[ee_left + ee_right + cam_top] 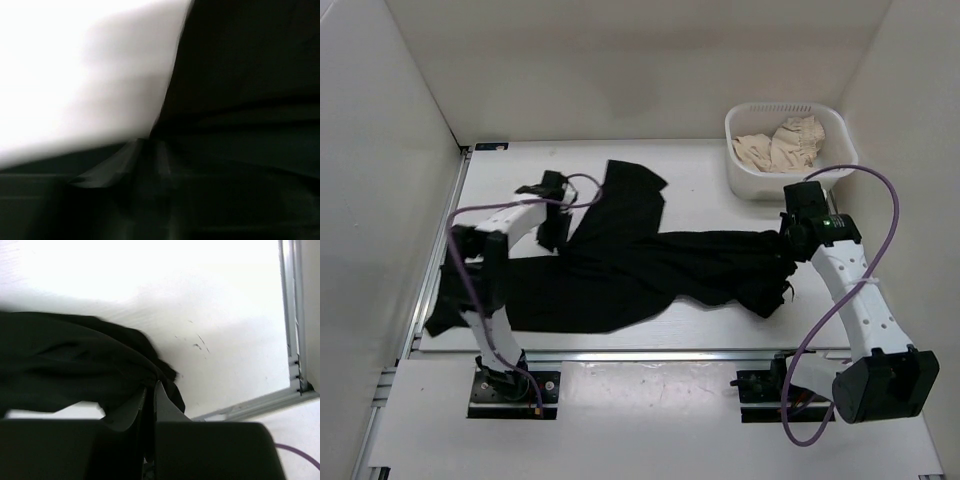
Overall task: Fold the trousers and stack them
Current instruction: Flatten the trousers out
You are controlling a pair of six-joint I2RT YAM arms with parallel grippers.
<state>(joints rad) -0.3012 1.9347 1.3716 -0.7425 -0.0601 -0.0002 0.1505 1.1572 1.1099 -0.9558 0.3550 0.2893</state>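
The black trousers (620, 262) lie spread across the white table, one leg running right and another part reaching toward the back. My left gripper (556, 212) is opening just above the trousers near their back left part; in the left wrist view the dark cloth (240, 100) fills the right side and the gripper (150, 150) is dim and blurred. My right gripper (790, 243) is shut on the trousers' right end; in the right wrist view the gripper (150, 387) pinches a bunch of black cloth (75, 360).
A white basket (745, 170) holding a beige cloth garment (782, 145) stands at the back right, just behind my right gripper. White walls enclose the table on three sides. A metal rail (260, 405) runs along the table's front edge.
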